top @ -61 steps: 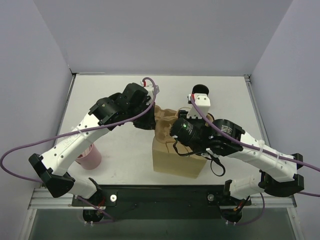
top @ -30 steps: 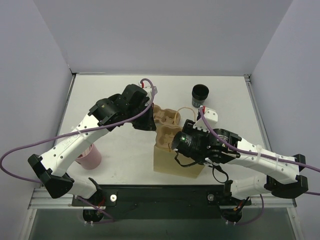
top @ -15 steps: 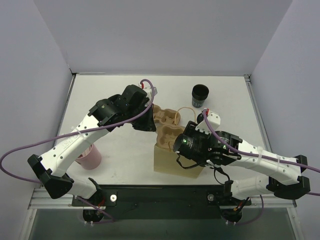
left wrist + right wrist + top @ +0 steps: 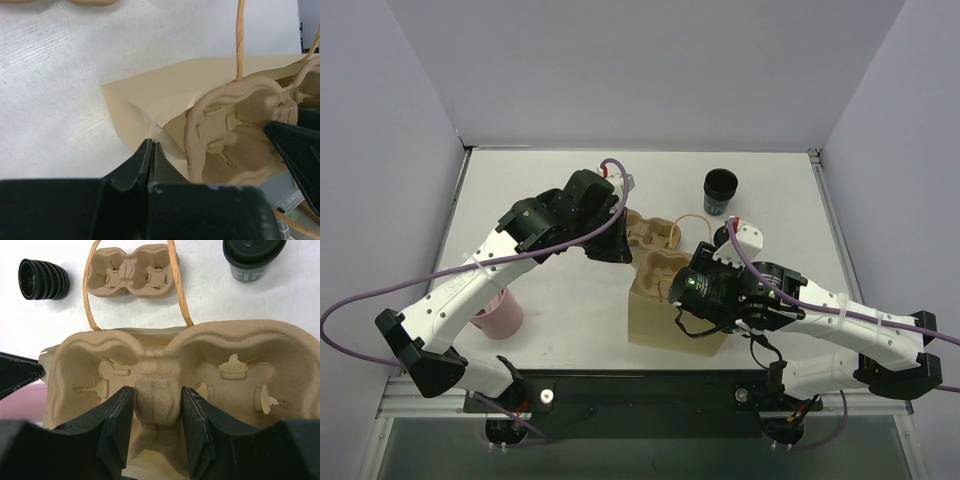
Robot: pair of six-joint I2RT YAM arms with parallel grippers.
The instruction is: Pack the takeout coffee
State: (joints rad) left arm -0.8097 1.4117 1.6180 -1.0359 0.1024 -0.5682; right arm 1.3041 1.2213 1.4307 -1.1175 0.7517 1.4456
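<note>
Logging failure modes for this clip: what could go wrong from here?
The carrier, held by the right gripper at its centre post, may snag on the bag rim. The left gripper pinches only the bag's thin edge; it could slip or tear. The takeout coffee stands outside, carrier empty.

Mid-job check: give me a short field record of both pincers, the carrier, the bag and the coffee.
left pincer: shut on the paper bag rim
right pincer: clamped on the pulp carrier centre post
pulp carrier: at the bag's mouth, both wells empty
takeout coffee: lidded, upright on the table beyond the bag, not yet packed
spare carrier: on the table behind the bag, empty
</note>
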